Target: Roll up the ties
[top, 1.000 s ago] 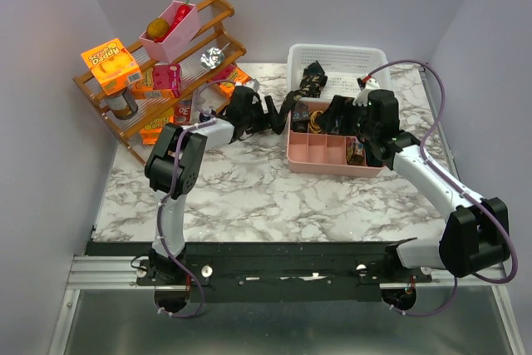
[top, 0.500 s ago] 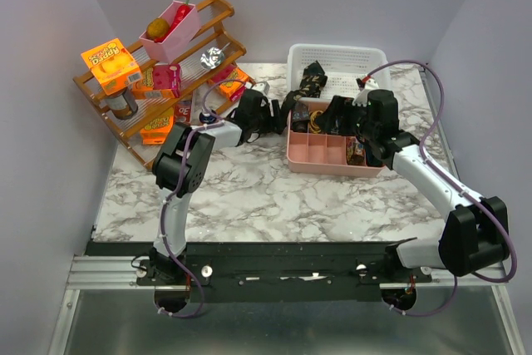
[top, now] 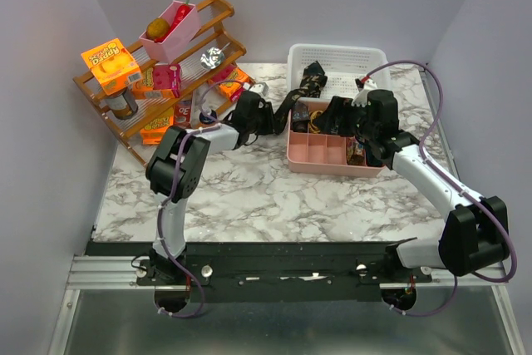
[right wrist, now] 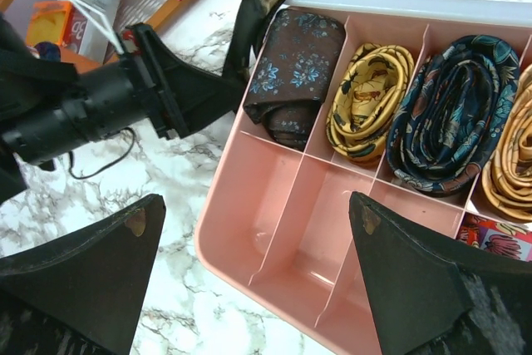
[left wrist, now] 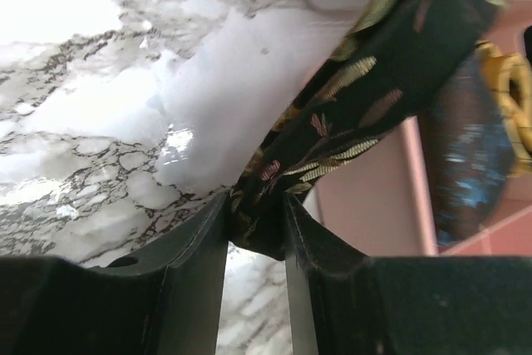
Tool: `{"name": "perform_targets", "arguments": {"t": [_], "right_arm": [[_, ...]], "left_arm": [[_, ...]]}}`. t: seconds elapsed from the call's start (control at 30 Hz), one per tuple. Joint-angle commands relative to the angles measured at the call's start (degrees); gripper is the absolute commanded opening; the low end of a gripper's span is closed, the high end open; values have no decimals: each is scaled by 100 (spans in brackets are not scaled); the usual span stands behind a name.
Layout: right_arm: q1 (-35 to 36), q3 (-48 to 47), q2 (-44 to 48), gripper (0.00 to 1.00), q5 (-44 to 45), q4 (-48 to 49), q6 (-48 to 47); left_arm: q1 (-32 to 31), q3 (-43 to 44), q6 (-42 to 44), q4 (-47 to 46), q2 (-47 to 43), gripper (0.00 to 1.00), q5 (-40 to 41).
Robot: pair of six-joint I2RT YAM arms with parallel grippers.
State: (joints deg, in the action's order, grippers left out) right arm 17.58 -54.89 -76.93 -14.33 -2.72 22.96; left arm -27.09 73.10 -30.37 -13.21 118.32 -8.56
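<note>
Left wrist view: left claw's (left wrist: 256, 226) two fingers (left wrist: 198, 243) pinch one black tie (left wrist: 366, 97).

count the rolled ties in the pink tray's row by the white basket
4, left to right: brown floral tie, yellow tie, dark blue tie, gold tie at the frame edge. More may be cut off.

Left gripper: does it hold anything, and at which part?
Yes. The left gripper pinches the black gold-patterned tie at a bunched low part of its strip, beside the pink tray. The right gripper is open and empty.
</note>
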Motion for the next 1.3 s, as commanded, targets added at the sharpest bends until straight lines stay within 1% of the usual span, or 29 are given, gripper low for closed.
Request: {"name": "perform_targets", "arguments": {"t": [0.0, 0.1, 0.27, 0.37, 0.53, 0.67, 0.77, 0.93, 0.97, 1.03, 1.07, 1.13, 1.17, 1.27], "right_arm": [[35, -30, -15, 100, -202, 8, 33], [35, -39, -7, 100, -228, 8, 33], [35, -74, -42, 100, -307, 0, 42], [35, -92, -42, 100, -334, 8, 42], [35, -109, -77, 100, -404, 8, 51], [35, -136, -112, 100, -439, 0, 68], [35, -153, -165, 100, -492, 0, 94], [26, -188, -253, 100, -553, 8, 95], [34, -214, -296, 100, -562, 0, 86], [26, -223, -332, 100, -597, 0, 86], [34, -224, -358, 100, -606, 0, 86], [35, -232, -376, 100, -606, 8, 77], [35, -241, -385, 100, -606, 8, 77], [35, -267, -464, 100, -633, 8, 77]], "left_arm": [[-15, -129, 49, 73, -862, 40, 126], [-15, -243, 22, 170, -1267, 40, 179], [-42, -165, -100, 363, -1654, 41, -330], [-121, -86, -74, 530, -1830, 41, -436], [-305, 46, -118, 697, -1971, 41, -796], [-455, -137, -381, 592, -1980, 42, -989], [-516, -418, -610, 460, -1945, 42, -981], [-525, -727, -725, 512, -1988, 44, -613], [-525, -718, -716, 574, -1997, 45, -569], [-517, -683, -698, 723, -2041, 50, -341], [-516, -683, -707, 767, -2111, 59, -261], [-508, -639, -786, 960, -2164, 68, -25], [-482, -639, -908, 1004, -2208, 73, 12], [-429, -648, -1163, 1031, -2235, 77, -93]]}}
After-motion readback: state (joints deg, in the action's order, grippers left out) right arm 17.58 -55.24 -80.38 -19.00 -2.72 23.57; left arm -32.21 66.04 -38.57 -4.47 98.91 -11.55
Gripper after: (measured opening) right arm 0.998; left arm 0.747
